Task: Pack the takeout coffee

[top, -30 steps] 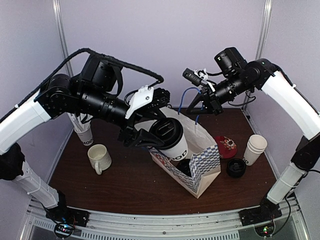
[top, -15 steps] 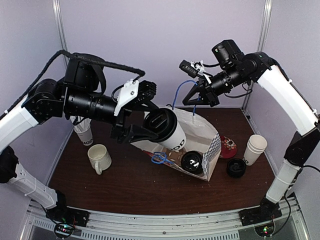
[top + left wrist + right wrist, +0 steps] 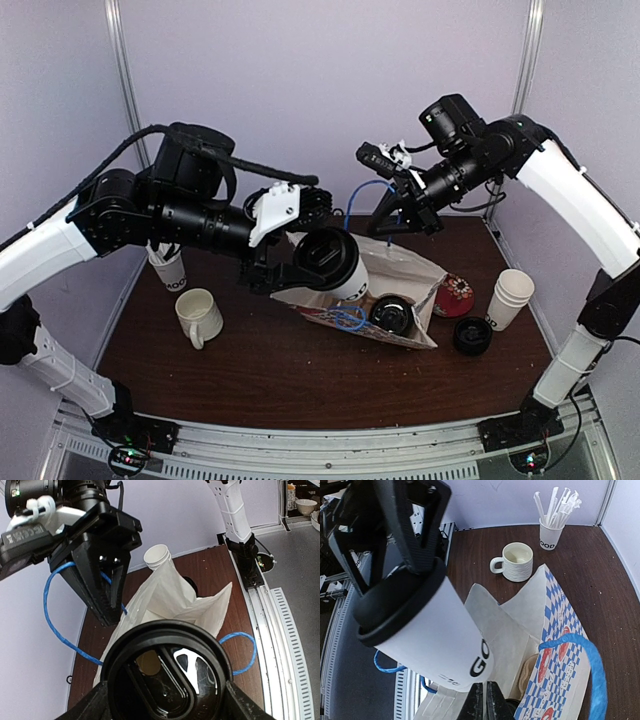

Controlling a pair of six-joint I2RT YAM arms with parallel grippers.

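- As far as I can judge from my screens, the packing is partway done. Nearest the arm bases, a loose black lid (image 3: 472, 335) lies on the table (image 3: 250, 370) just beside a stack of unlidded cups (image 3: 510, 297), and neither is packed.
- Just left of those, the paper bag (image 3: 415, 275) is upright with its mouth open. One lidded cup (image 3: 392, 314) stands inside it, and I count that one as in.
- Above the bag's left end, my left gripper (image 3: 305, 262) has its jaws spread wide around the second coffee (image 3: 352, 285) and grips it up by the lid. That cup hangs tilted in the air with its base toward the bag's opening, not yet inside.
- Farther back, my right gripper (image 3: 408, 215) is pinched closed on the bag's blue handle (image 3: 365, 192), holding that side up.
- What remains, I reckon, is to slide the second coffee in beside the first, and let go. Whether the loose lid and spare cups belong in the bag I cannot tell.
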